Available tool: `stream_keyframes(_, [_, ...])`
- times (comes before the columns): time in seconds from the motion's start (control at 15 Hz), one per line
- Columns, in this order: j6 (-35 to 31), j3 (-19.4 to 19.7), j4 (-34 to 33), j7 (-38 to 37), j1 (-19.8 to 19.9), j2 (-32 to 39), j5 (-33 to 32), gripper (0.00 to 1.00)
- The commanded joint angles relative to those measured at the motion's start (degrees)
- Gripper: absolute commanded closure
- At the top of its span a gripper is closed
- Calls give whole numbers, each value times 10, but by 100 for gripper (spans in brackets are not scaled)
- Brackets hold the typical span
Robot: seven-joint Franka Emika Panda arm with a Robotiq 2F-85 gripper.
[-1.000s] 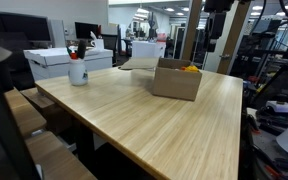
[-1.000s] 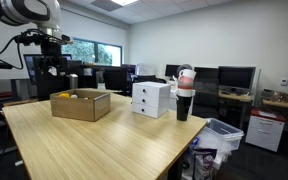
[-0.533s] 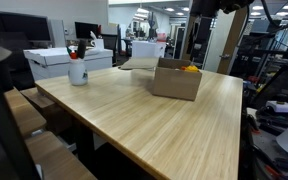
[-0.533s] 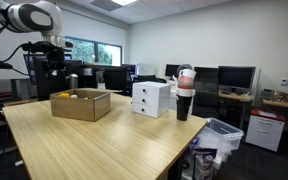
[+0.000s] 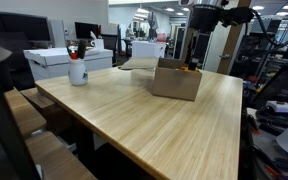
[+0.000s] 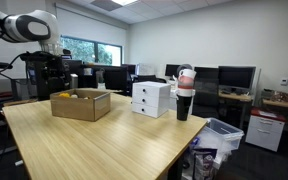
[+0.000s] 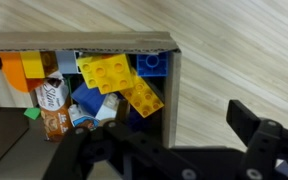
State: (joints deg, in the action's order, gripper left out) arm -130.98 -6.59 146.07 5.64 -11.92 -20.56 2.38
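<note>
Several bricks: yellow plastic toy bricks [image 7: 109, 72] inside brown cardboard box [image 7: 84, 43]; likely light, rigid, slick; pinch opposite flat sides.
End effector [image 7: 169, 145]: above box, jaws fully spread, empty.

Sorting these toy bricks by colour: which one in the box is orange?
The orange brick at the left end of the cardboard box in the wrist view, beside the brown-and-white packet; its neighbours are yellow bricks and blue bricks.

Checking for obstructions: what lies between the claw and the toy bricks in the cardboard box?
Nothing but air: in the wrist view the open claw hangs above the open cardboard box, its toy bricks uncovered.
</note>
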Motion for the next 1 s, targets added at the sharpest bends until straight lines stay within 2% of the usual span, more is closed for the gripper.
stream_keyframes(0.0, [1, -5, 0, -6, 5, 0, -5, 0])
stream_keyframes(0.47, [1, -7, 0, -10, 9, 0, -10, 0])
stream_keyframes(0.93, [19, -24, -9, -1, 1, 30, -16, 0])
